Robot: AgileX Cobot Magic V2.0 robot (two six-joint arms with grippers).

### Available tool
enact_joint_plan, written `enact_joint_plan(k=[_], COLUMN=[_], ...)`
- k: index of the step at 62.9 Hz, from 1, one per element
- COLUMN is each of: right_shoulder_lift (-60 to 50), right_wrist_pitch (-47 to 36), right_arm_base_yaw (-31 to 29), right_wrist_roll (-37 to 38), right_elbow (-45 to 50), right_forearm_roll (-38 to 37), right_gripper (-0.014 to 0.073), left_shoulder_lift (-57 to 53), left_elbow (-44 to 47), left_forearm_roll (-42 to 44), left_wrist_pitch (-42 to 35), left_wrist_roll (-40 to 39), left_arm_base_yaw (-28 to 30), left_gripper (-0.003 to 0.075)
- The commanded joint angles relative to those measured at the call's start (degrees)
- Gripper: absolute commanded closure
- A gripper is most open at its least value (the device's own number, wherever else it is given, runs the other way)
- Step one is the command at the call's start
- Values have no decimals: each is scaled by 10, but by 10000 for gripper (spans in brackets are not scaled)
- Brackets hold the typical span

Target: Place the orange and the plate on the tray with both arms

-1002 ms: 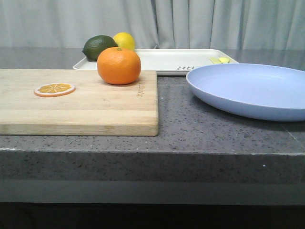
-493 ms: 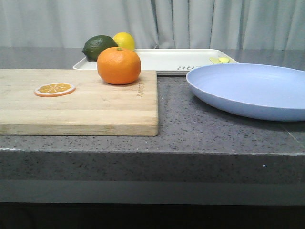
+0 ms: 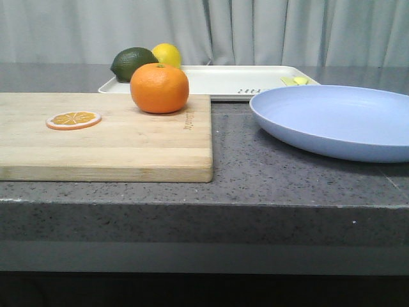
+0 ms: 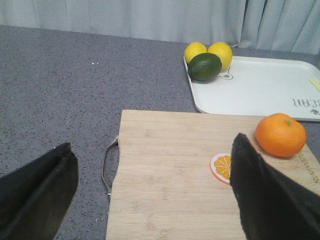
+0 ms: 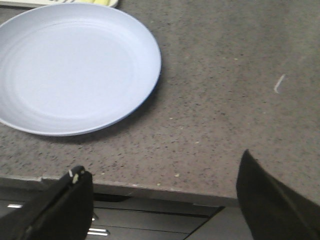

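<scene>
The orange sits on the far right part of a wooden cutting board; it also shows in the left wrist view. The lavender-blue plate lies on the counter to the right, also in the right wrist view. The white tray with dark lettering lies behind them, also in the left wrist view. My left gripper is open and empty above the board's near part. My right gripper is open and empty over the counter's front edge, short of the plate. Neither gripper shows in the front view.
A thin orange slice lies on the board's left part. A dark green fruit and a yellow lemon rest on the tray's left end; the left wrist view shows two lemons. Small yellow pieces lie on the tray's right end.
</scene>
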Motion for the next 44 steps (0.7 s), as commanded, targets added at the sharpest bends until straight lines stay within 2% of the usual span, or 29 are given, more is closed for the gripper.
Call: enact_joint_plan(k=[1,7,28,44], right_shoulder_lift=[8,8,8,8], right_wrist_pitch=[-32,-27,-2,2], right_arm_base_yaw=[0,0,0,0], right_wrist_roll=[-54,-82,-82,-82], right_elbow=[-16,-16,-16,-16], right_forearm_roll=[55,90,90,90], right_gripper=[-11,-11,-11,-11], left_shoulder_lift=[25,48,176,302], left_elbow=[-17,-18,-18,-81], left_forearm_roll=[-16,-20,-19,-15], left_wrist_pitch=[-44,-58,-151,-166], left_wrist_roll=[13,25,40,40], left_arm_base_yaw=[-19,-58,-217,-294], left_gripper=[80,80,80,80])
